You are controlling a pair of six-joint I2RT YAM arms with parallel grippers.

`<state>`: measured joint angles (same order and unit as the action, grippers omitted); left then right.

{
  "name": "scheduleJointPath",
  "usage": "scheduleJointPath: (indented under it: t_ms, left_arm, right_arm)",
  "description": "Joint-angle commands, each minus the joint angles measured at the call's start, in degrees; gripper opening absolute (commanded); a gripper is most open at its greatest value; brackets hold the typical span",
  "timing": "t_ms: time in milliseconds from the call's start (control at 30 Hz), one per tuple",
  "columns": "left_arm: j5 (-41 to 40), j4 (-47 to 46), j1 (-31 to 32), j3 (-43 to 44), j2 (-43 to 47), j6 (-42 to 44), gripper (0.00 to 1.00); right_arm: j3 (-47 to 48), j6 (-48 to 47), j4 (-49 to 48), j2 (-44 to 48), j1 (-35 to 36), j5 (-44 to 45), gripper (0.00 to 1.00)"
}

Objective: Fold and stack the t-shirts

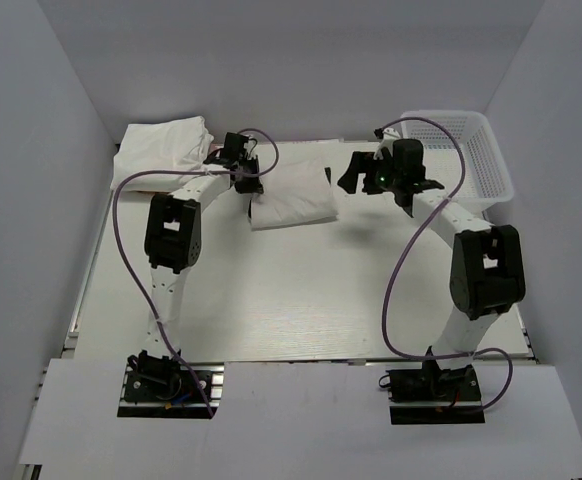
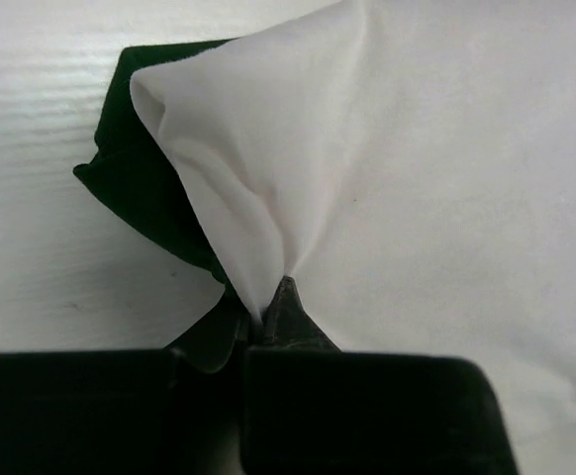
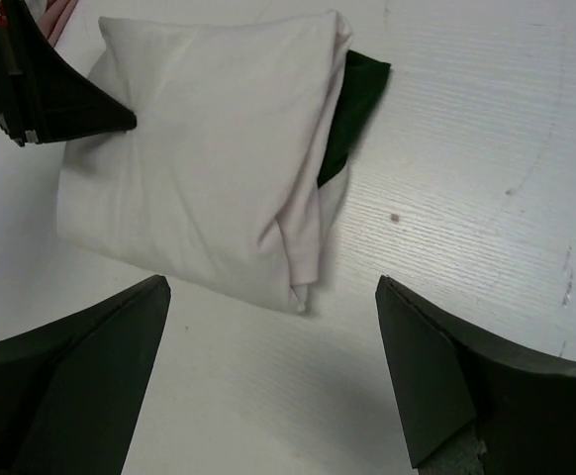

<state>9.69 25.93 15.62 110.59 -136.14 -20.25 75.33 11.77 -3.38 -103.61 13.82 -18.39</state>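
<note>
A folded cream-white t-shirt [image 1: 293, 195] with a dark green sleeve lies at the table's back middle. It also shows in the left wrist view [image 2: 417, 178] and in the right wrist view [image 3: 209, 148]. My left gripper [image 1: 245, 183] is shut on the shirt's left edge, the white cloth pinched between its fingertips [image 2: 286, 302]. The green sleeve [image 2: 144, 188] pokes out beside it. My right gripper [image 1: 359, 172] hovers open and empty just right of the shirt, its fingers [image 3: 436, 366] wide apart. A pile of folded white t-shirts [image 1: 161, 148] sits at the back left.
A white plastic lattice basket [image 1: 491, 155] stands at the back right corner. A purple cable [image 1: 406, 270] loops beside the right arm. Grey walls close in the table on three sides.
</note>
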Motion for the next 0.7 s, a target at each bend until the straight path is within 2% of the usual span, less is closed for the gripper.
scheduleJointPath:
  t_ms: [0,100,200,500,667]
  left_arm:
    - [-10.11,3.78,0.29,4.11,3.32,10.30,0.00]
    - [-14.78,0.36,0.29,0.61,10.00,18.28,0.00]
    - [-14.79,0.43,-0.85,-0.02,14.65,24.44,0.00]
    - [-25.24,9.83,-1.38,9.02,17.92,37.03,0.00]
    - [-31.31,8.09,-1.91,10.70,20.29,41.25,0.00]
  right_arm:
    - [-5.95,-0.96,-3.56,7.01,-0.38,4.76,0.90]
    - [-12.89,-0.17,-6.46,11.93,-0.20,7.40,0.90]
    - [-17.92,1.50,-9.01,17.55,-0.38,8.63,0.90]
    - [-34.45,3.43,-11.21,27.58,-0.20,9.78,0.90]
    - [-37.54,4.49,-11.48,28.38,-0.38,9.78,0.90]
